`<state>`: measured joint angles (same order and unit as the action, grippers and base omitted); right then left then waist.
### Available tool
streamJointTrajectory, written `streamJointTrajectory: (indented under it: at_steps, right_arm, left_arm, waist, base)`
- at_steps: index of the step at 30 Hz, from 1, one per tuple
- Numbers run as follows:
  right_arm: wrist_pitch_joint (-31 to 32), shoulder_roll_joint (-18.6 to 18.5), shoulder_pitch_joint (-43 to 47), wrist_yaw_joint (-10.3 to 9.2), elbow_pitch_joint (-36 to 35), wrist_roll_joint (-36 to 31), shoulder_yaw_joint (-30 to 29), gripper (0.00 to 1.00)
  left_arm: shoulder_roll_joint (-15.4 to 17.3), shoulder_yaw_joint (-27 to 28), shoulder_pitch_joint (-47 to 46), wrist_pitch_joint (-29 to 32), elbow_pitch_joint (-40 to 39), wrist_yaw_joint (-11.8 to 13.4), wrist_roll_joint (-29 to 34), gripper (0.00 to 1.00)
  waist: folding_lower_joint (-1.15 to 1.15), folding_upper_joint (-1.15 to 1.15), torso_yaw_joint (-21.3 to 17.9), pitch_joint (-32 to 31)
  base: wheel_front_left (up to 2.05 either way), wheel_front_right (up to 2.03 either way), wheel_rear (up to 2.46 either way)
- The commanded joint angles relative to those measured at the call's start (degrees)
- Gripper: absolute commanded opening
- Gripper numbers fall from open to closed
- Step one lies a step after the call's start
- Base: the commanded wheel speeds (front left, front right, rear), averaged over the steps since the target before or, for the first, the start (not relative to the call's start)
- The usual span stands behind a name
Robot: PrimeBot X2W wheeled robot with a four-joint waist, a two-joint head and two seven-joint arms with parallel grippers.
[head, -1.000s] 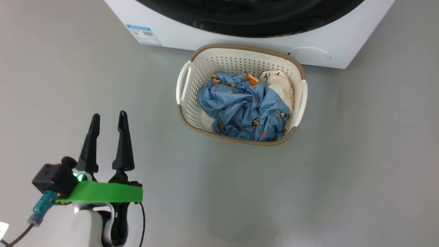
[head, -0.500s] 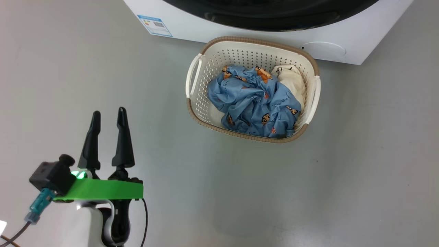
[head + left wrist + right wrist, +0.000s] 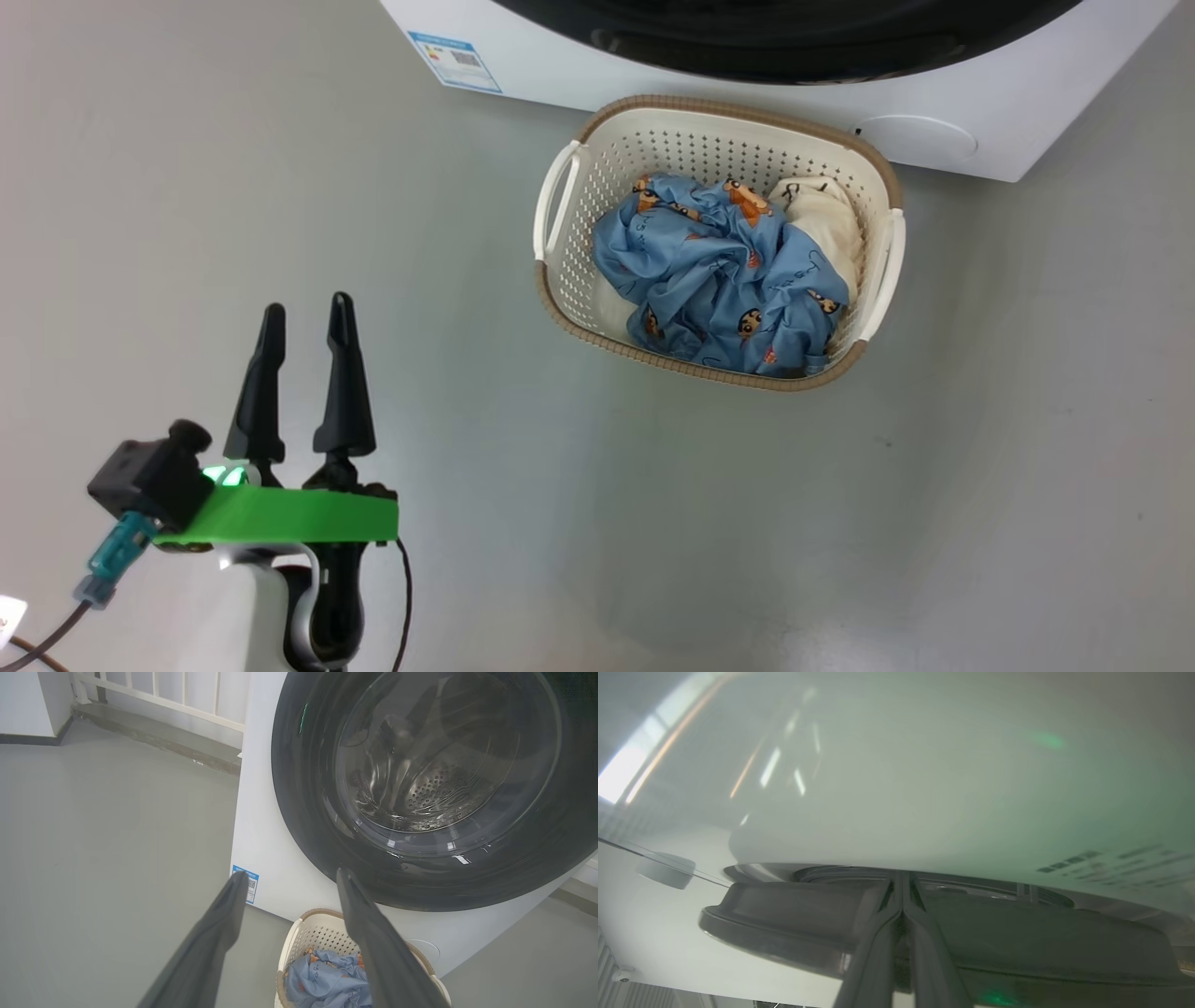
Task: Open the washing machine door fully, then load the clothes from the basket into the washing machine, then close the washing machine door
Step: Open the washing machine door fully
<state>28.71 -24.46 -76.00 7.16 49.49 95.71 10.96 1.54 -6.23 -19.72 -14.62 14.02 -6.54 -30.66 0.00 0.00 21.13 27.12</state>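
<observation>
Holds the right gripper (image 3: 902, 884) with fingers pressed together, tips at the seam where the door (image 3: 434, 779) rim meets the white machine (image 3: 261, 835) front; cannot tell whether anything is pinched there. Carries the left gripper (image 3: 307, 304) fully open and empty, well out in front of the door, aimed up at its glass. Reads, from the left wrist view, as a door not yet swung out. Finds the basket (image 3: 709, 105) just below the door, clothes (image 3: 719, 271) heaped inside. Makes the right arm much the nearer, by this judgement: rim straight ahead of its tips, so opening likely means drawing that edge away from the machine.
</observation>
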Motion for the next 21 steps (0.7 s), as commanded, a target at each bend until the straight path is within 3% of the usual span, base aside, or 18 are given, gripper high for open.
streamJointTrajectory:
  at_steps: [1, 9, 21]
  right_arm:
    - [0.68, 0.24, -1.21, 0.33, -0.84, -0.57, 0.48, 0.0]
    - [3.98, 1.18, -0.24, 0.33, 0.06, -0.41, 1.91, 0.0]
    - [7.46, 2.74, 8.46, 0.33, -2.32, 0.31, 3.36, 0.0]
  left_arm:
    - [1.34, 1.48, 0.22, -0.38, -1.39, 0.22, -0.68, 1.0]
    - [1.34, 1.45, 0.37, -0.38, -0.89, 0.62, -1.36, 1.0]
    - [1.34, 2.84, 2.08, -0.38, 0.2, 0.49, 0.47, 1.0]
  waist:
    - [0.0, 0.0, 0.26, 0.04]
    - [0.0, 0.0, 0.25, -1.11]
    - [0.0, 0.0, -1.5, -6.16]
  base:
    - [0.0, 0.0, 0.0]
    - [0.0, 0.0, 0.0]
    - [0.0, 0.0, 0.0]
